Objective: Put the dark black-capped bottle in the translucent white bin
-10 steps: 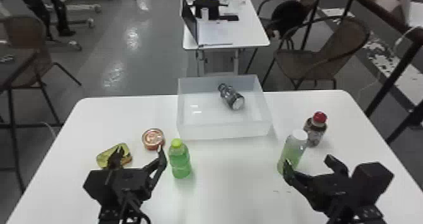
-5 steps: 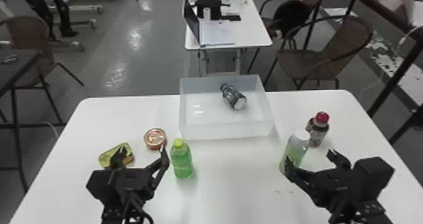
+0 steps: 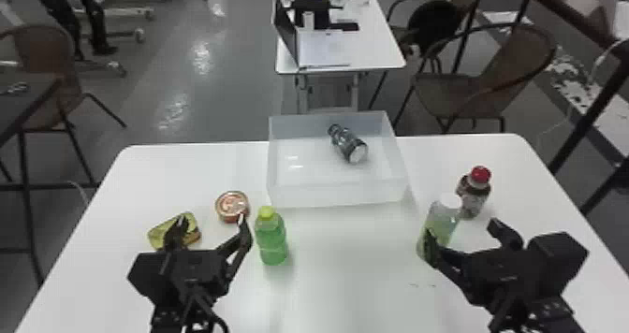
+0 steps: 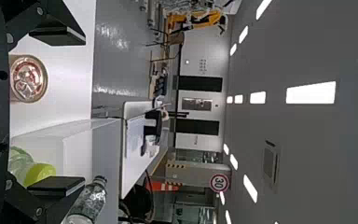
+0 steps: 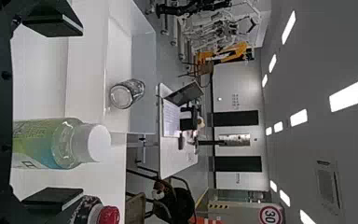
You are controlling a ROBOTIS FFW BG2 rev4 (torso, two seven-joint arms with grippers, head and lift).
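in the head view's lower left, the left gripper (image 3: pixel 210 224) was released, fingers spread, with the green bottle (image 3: pixel 272 241) near it. at lower right, the right gripper (image 3: pixel 462 231) was released too, near the white-capped bottle (image 3: pixel 442 220). past them, right of centre, stood the red-capped bottle (image 3: pixel 473 194). at upper centre, the dark bottle (image 3: pixel 346 144) lay tipped over inside the translucent white bin (image 3: pixel 337 196).

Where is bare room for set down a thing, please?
Between the green bottle and white-capped bottle, before the bin; also inside it, left of the dark bottle. Crowded: around the right gripper, near the red-capped bottle.
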